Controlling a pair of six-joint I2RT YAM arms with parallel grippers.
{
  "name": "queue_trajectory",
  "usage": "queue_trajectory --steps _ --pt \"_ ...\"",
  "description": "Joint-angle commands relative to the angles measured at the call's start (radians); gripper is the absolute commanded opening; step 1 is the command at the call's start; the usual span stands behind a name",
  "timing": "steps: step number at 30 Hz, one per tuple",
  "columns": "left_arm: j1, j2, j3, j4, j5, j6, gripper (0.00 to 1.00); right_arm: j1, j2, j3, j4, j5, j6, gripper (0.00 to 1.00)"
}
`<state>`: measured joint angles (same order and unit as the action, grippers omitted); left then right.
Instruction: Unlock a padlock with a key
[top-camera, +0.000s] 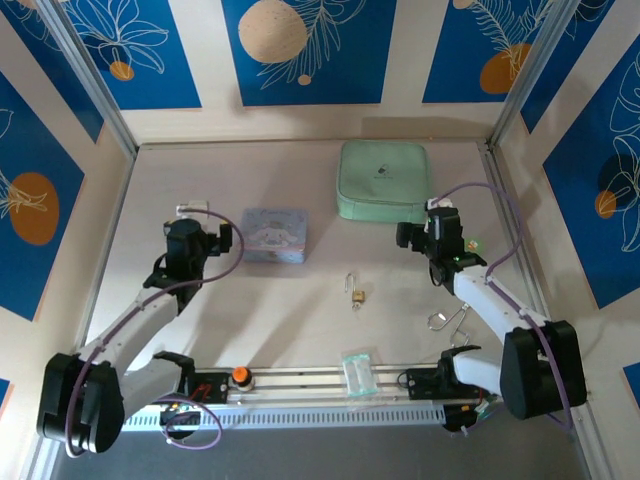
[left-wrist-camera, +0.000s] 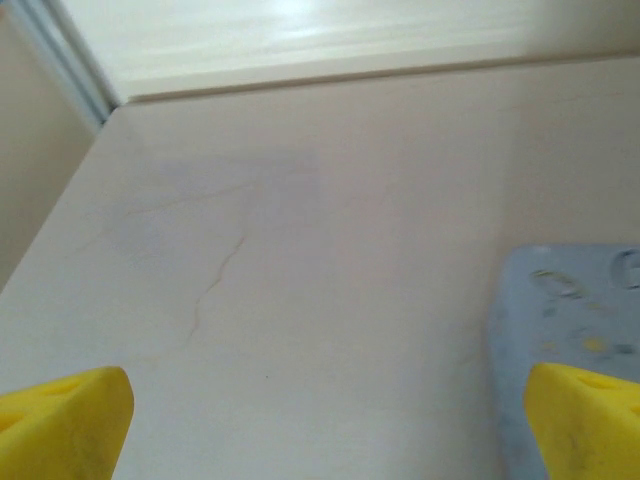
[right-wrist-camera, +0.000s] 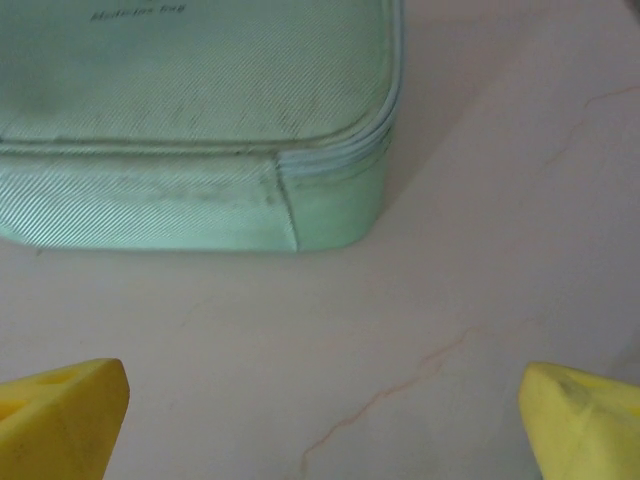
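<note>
The small brass padlock (top-camera: 356, 294) lies on the table's middle, its thin silver shackle pointing toward the back. The key is out of view or too small to tell apart from the padlock. My left gripper (top-camera: 195, 213) hovers left of the pastel blue box (top-camera: 275, 236), open, its yellow fingertips (left-wrist-camera: 65, 420) wide apart over bare table with nothing between them. My right gripper (top-camera: 440, 210) is open too, hanging just in front of the mint green pouch (right-wrist-camera: 190, 120), nothing between its yellow fingertips (right-wrist-camera: 585, 420). Both grippers are well away from the padlock.
A pair of silver scissors lies by the right arm. A clear plastic bag (top-camera: 358, 372) rests on the front rail (top-camera: 300, 378). The blue box's corner (left-wrist-camera: 570, 310) shows beside my left gripper. Walls close the table at the back and sides.
</note>
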<state>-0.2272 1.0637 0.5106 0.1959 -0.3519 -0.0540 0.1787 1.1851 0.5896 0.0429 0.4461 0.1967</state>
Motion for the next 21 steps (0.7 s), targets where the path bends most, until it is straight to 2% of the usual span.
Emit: queue_trajectory --steps 1,4,7,8,10,15,16,17,19,21 --pt "0.056 0.074 -0.055 0.192 -0.036 0.022 0.99 -0.026 0.039 -0.058 0.291 -0.028 -0.076 1.00" --pt "0.088 0.135 -0.112 0.301 0.009 0.034 0.99 -0.076 0.093 -0.118 0.440 -0.083 -0.066 1.00" --pt "0.138 0.245 -0.188 0.540 0.094 0.023 0.99 -0.117 0.157 -0.182 0.609 -0.131 -0.055 1.00" --pt "0.149 0.249 -0.179 0.532 0.141 0.024 0.99 -0.120 0.175 -0.187 0.649 -0.121 -0.058 1.00" --pt "0.154 0.275 -0.188 0.606 0.155 0.036 0.99 -0.122 0.180 -0.183 0.645 -0.151 -0.079 1.00" --pt "0.184 0.451 -0.229 0.871 0.189 0.023 0.99 -0.139 0.351 -0.231 0.907 -0.161 -0.070 0.99" --pt "0.184 0.480 -0.231 0.898 0.195 0.023 0.99 -0.136 0.353 -0.210 0.887 -0.154 -0.067 1.00" --pt "0.184 0.508 -0.231 0.936 0.198 0.032 0.99 -0.142 0.326 -0.182 0.772 -0.180 -0.067 1.00" --pt "0.184 0.490 -0.215 0.877 0.201 0.028 0.99 -0.153 0.345 -0.199 0.838 -0.203 -0.067 1.00" --pt "0.183 0.503 -0.197 0.870 0.203 0.038 0.99 -0.151 0.338 -0.190 0.807 -0.198 -0.070 0.99"
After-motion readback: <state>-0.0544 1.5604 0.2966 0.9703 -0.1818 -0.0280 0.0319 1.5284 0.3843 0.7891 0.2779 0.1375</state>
